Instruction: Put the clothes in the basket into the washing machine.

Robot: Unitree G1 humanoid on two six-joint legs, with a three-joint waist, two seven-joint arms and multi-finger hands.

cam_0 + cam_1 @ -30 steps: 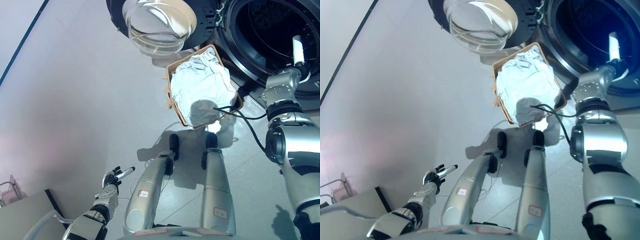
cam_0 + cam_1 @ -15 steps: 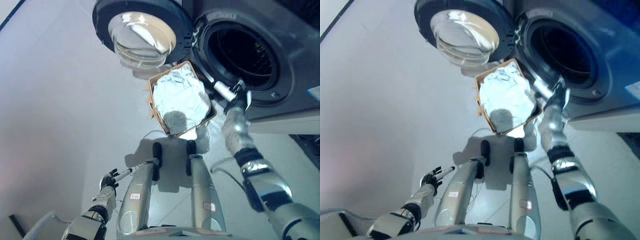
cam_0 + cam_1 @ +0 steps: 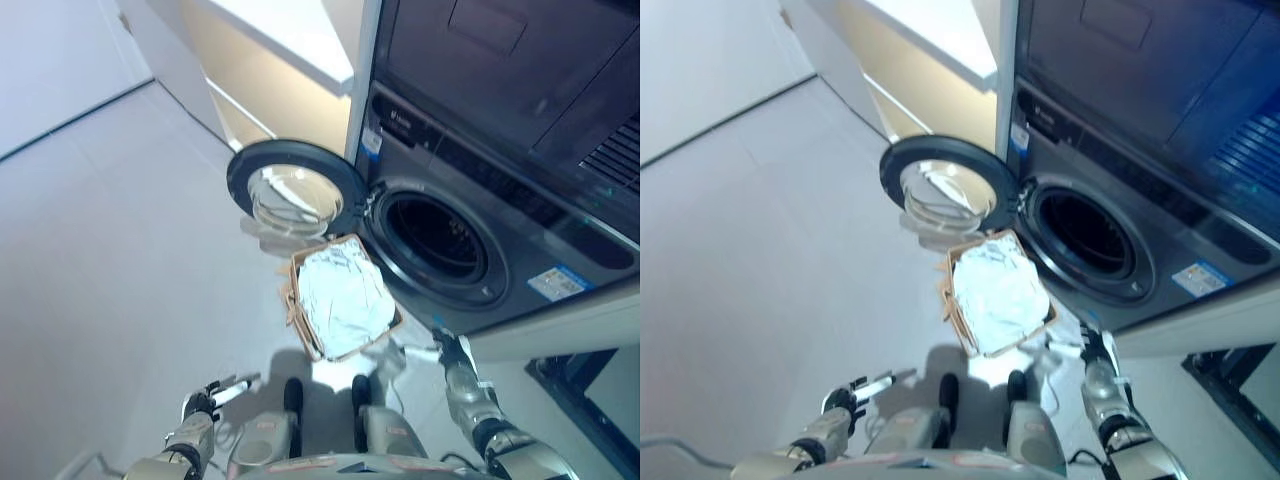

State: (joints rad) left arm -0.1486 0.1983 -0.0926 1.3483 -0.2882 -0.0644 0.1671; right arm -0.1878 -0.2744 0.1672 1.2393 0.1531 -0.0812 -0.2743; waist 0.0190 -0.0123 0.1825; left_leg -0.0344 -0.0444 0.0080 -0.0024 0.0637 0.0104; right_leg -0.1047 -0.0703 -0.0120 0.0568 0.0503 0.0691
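Observation:
A brown woven basket (image 3: 293, 305) stands on the floor in front of the washing machine (image 3: 500, 270), heaped with white clothes (image 3: 342, 298). The machine's round door (image 3: 292, 190) is swung open to the left, and the dark drum opening (image 3: 436, 238) shows nothing inside. My right hand (image 3: 443, 348) hangs low at the basket's near right corner, below the machine's front, holding nothing I can see. My left hand (image 3: 208, 399) is far down at the lower left, over bare floor, with straight fingers and nothing in it.
A second dark appliance (image 3: 500, 60) sits stacked above the washer. A pale cabinet with a white top (image 3: 280, 60) stands to the machine's left. A dark unit (image 3: 590, 390) shows at the lower right. Grey floor (image 3: 110, 250) spreads to the left.
The whole view has swung up and pulled back, so washer and basket look smaller. My right hand has come down from the drum's rim to beside the basket. The left hand stays low.

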